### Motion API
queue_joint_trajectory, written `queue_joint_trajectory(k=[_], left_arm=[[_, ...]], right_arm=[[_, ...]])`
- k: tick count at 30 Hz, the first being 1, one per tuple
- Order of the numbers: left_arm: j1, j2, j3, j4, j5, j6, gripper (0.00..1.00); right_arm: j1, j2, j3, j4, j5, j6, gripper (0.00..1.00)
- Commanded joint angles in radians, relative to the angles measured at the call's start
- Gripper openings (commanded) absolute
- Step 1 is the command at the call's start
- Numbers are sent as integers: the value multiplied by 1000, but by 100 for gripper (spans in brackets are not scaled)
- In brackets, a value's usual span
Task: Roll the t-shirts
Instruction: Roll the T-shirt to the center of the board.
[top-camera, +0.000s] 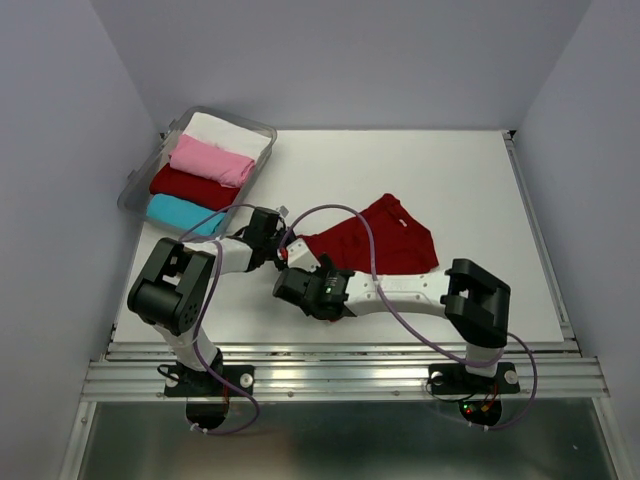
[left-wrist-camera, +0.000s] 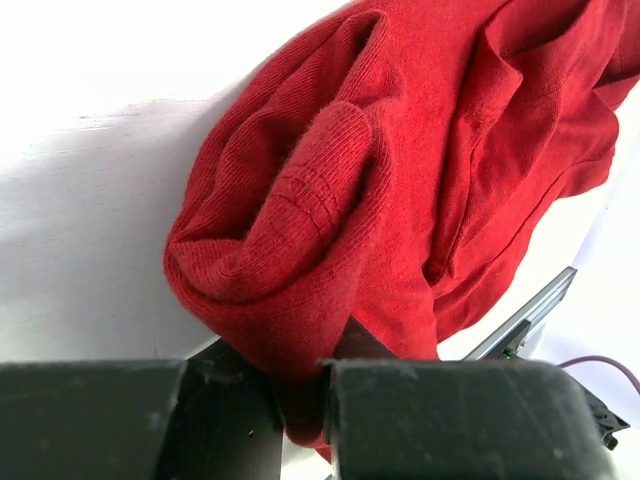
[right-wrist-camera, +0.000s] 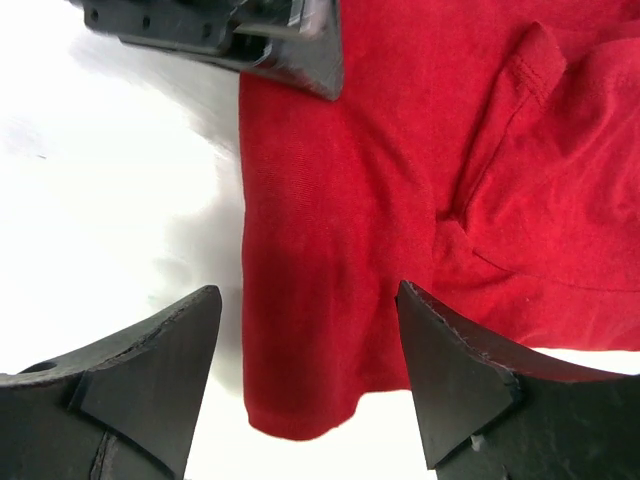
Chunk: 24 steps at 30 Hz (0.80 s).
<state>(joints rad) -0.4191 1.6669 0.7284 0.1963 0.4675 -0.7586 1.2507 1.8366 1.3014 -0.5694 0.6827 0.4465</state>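
Note:
The large dark red t-shirt (top-camera: 385, 240) lies bunched on the white table, partly folded over itself. My left gripper (top-camera: 286, 244) is at its left end, shut on a thick fold of the red cloth (left-wrist-camera: 300, 375); the folded shirt (left-wrist-camera: 400, 180) fills the left wrist view. My right gripper (top-camera: 303, 265) is just in front of that end, open, its fingers straddling a narrow folded corner of the shirt (right-wrist-camera: 330, 230) without pinching it; the midpoint between its fingertips (right-wrist-camera: 310, 310) lies over cloth. The left gripper's body (right-wrist-camera: 250, 35) shows at the top of the right wrist view.
A clear plastic tub (top-camera: 262, 126) stands at the back left, holding rolled white (top-camera: 228, 133), pink (top-camera: 210, 160), dark red (top-camera: 195, 187) and cyan (top-camera: 185, 213) shirts. The right arm's purple cable loops over the shirt. Grey walls enclose the table.

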Motion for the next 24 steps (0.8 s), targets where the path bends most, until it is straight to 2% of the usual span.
queue_joint_trajectory(k=[1,8,15,23,24], left_arm=[[-3,-32,42,-40,-18,8,0],[-3,-32,49,-61,-24,8,0],[-3,-41,60,-101,-47,13,0],[-3,-44,57,-103,-50,12,0],[-1,-44,57,-101,-50,12,0]], right_arm=[[15,38,47,12,80,-22,75],[15,101,42,57,123,-34,72],[15,159,56,39,219,12,61],[15,213,67,11,267,75,59],[15,220,67,11,267,84,55]])
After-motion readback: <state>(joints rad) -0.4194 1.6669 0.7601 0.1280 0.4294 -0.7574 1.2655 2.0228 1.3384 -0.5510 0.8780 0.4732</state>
